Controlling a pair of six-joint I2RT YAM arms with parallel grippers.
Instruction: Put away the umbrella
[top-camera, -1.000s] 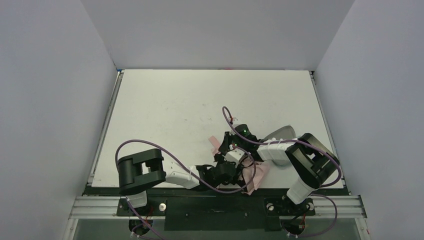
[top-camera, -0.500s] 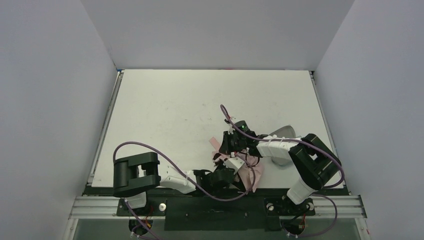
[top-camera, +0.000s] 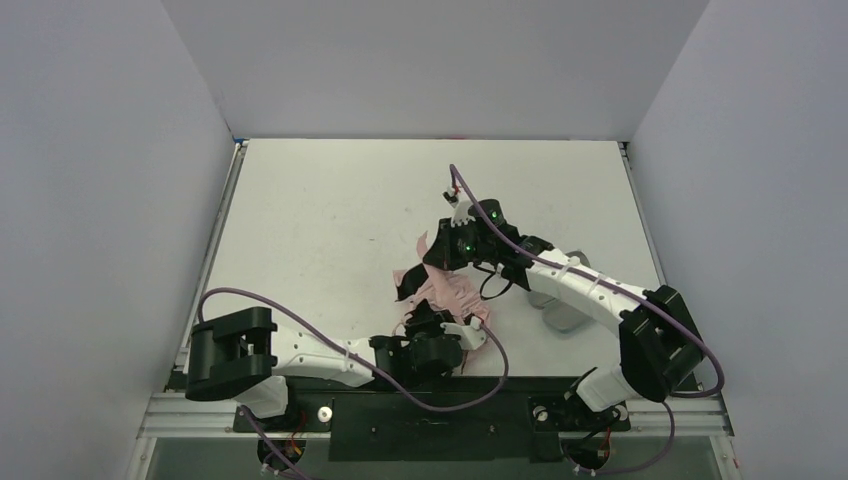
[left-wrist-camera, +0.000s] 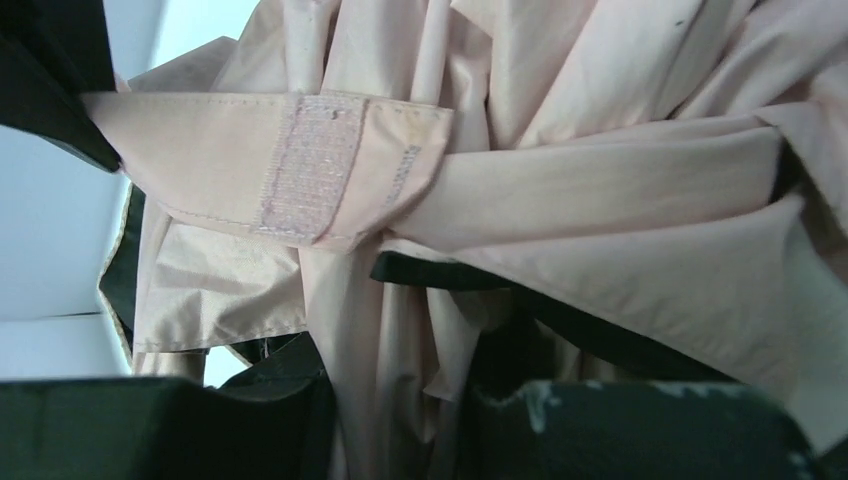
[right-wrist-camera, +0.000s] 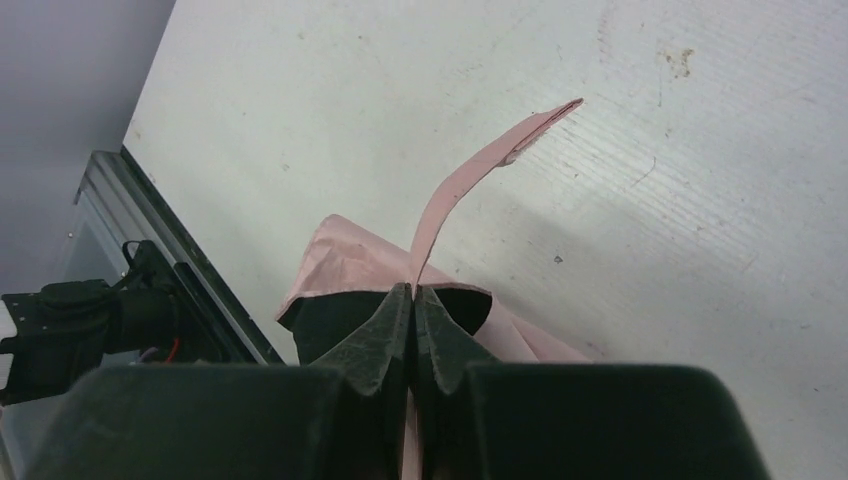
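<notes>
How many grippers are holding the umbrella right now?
2. The left gripper, near the table's front edge, clamps the umbrella's bunched fabric; the right gripper, farther back, pinches its pink strip.

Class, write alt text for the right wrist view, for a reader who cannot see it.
The right gripper, black jaws shut, pinches a thin pink strap of the pale salmon-pink fabric umbrella, which is held bunched above a scuffed white table.

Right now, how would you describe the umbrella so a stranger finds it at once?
Start from the white table and look at the middle of its front half. The umbrella is the crumpled bundle there; it alone is salmon-pink fabric, unlike the pale rounded case beside it.
</notes>
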